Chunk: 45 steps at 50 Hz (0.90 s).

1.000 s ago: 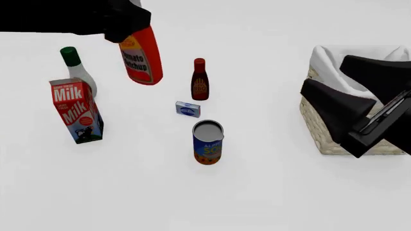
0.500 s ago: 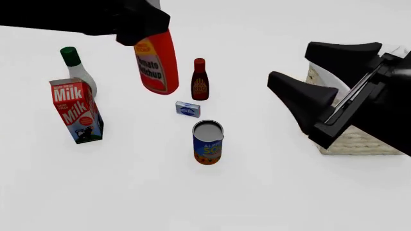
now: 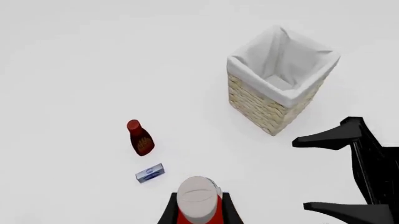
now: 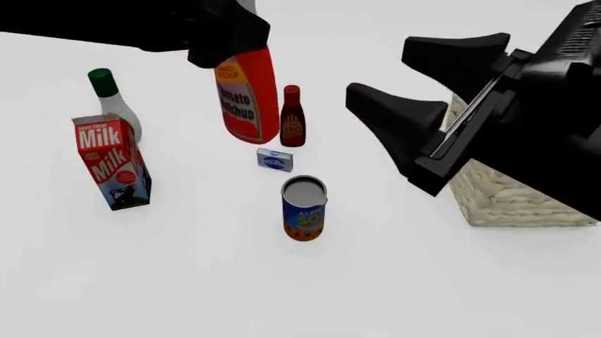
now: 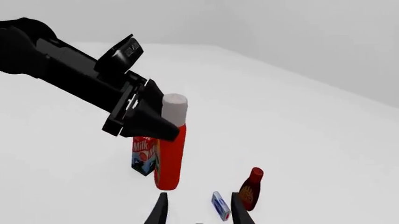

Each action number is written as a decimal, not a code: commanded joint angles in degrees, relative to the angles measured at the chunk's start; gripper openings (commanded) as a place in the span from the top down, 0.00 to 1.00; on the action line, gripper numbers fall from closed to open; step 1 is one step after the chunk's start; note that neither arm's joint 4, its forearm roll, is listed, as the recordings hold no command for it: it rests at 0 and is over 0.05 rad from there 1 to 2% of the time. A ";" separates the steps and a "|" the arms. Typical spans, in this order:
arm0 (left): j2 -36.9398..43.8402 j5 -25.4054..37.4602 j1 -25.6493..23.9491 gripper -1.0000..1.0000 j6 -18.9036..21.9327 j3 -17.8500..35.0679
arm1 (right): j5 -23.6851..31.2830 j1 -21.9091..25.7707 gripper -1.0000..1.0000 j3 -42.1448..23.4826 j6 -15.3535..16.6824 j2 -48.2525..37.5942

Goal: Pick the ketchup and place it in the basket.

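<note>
The ketchup, a red-orange bottle with a yellow-white label, hangs upright above the table, left of the middle. My left gripper is shut on its top end, and the light grey cap shows between the fingers in the left wrist view. In the right wrist view the ketchup hangs from that gripper. The basket, woven with a white lining, stands at the right and is partly hidden by my right arm. My right gripper is open and empty, raised left of the basket, apart from the bottle.
On the table stand a milk carton, a white bottle with a green cap, a slim dark brown-red bottle, a small blue box and a closed can. The basket's rim is open at the top.
My left gripper has carried the ketchup to the right, near the dark bottle. The right gripper has risen and swung left, now covering much of the basket.
</note>
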State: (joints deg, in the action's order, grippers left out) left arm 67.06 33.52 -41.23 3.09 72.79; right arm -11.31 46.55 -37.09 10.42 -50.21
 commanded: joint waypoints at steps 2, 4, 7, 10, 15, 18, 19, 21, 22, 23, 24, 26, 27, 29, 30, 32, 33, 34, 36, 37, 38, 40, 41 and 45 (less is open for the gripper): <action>0.15 0.05 -1.46 1.00 0.27 0.66 | -3.59 1.47 0.00 -0.94 -0.18 -3.68; 0.06 0.16 -1.56 1.00 0.21 0.79 | -4.41 1.74 0.00 -0.98 -0.16 -4.31; 0.01 0.28 -1.68 1.00 0.22 0.84 | -5.26 2.05 0.00 -1.22 -0.92 -5.00; -0.06 0.45 -1.77 1.00 0.22 0.97 | -5.87 2.11 0.00 -1.16 -0.91 -5.46; -0.27 0.58 -1.93 1.00 0.18 0.97 | -7.45 2.46 0.00 -1.12 -1.35 -7.12; -0.35 0.63 -2.01 1.00 0.20 0.89 | -8.36 2.83 0.00 -1.18 -1.35 -8.15; -0.35 0.63 -2.01 1.00 0.20 0.89 | -8.37 2.83 0.00 -1.18 -1.35 -8.16; -0.37 0.71 -2.04 1.00 0.29 0.95 | -9.46 3.08 0.00 -1.03 -0.69 -9.56; -0.42 0.83 -2.09 1.00 0.46 1.10 | -10.31 2.98 0.00 -0.93 -1.00 -10.18; -0.42 0.83 -2.09 1.00 0.46 1.11 | -10.33 2.98 0.00 -0.93 -1.00 -10.19; -0.42 0.99 -2.11 1.00 0.43 1.22 | -10.89 2.90 0.00 -0.92 -0.93 -10.85; -0.50 1.18 -2.11 1.00 0.60 1.39 | -11.57 2.99 0.00 -0.87 -1.16 -11.57; -0.54 1.31 -2.11 1.00 0.57 1.45 | -11.90 3.12 0.00 -0.93 -1.05 -12.11; -0.57 1.30 -2.08 1.00 0.63 1.42 | -12.08 3.36 0.00 -0.91 -1.14 -12.30; -0.60 1.24 -1.99 1.00 0.67 1.23 | -12.45 3.82 0.00 -1.06 -1.09 -13.00; -0.60 1.25 -1.95 1.00 0.61 1.20 | -12.65 3.95 0.00 -1.16 -1.21 -13.35; -0.61 1.22 -1.92 1.00 0.62 1.15 | -12.68 4.24 0.00 -1.33 -1.43 -13.59; -0.59 1.19 -1.91 1.00 0.58 1.09 | -12.92 4.39 0.00 -1.44 -1.40 -13.98; -0.60 1.11 -1.83 1.00 0.60 0.95 | -13.24 4.84 0.00 -1.72 -1.84 -14.65; -0.59 1.15 -1.83 1.00 0.59 0.97 | -13.53 4.77 0.00 -1.87 -1.82 -15.13; -0.57 1.19 -1.75 1.00 0.56 1.01 | -13.66 4.96 0.00 -2.00 -1.84 -15.45; -0.56 1.21 -1.82 1.00 0.56 1.01 | -13.96 5.12 0.00 -2.27 -1.83 -16.17; -0.56 1.21 -1.82 1.00 0.56 1.01 | -13.97 5.12 0.00 -2.28 -1.83 -16.18; -0.45 1.25 -1.86 1.00 0.55 1.07 | -14.52 5.52 0.00 -2.73 -1.76 -17.26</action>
State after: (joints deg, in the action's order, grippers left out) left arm 66.72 34.75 -43.09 2.72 73.59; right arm -24.17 51.10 -38.94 8.82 -64.61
